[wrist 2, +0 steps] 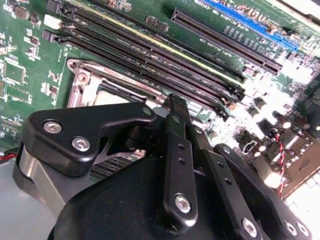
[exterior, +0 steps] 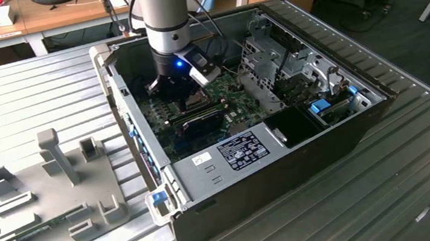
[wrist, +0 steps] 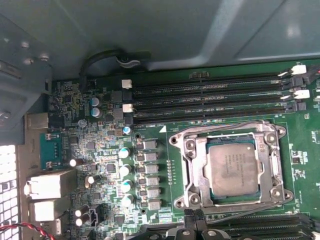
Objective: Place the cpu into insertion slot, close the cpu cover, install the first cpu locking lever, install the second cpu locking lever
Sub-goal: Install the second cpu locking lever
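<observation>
Dull grey metal is showing on the cpu, a small flat square that is already sitting inside the insertion slot, so I am judging the first step done. Around it the cpu cover, a thin silver frame with a cut-out window, is lying down over the chip's edges as far as I can tell; whether either locking lever is hooked I cannot tell. Outward, the green circuit board is carrying long black memory slots and small round capacitors. In the exterior view the gripper is hanging just above the slot inside the open computer case; its matte black fingers are clenched on nothing
</observation>
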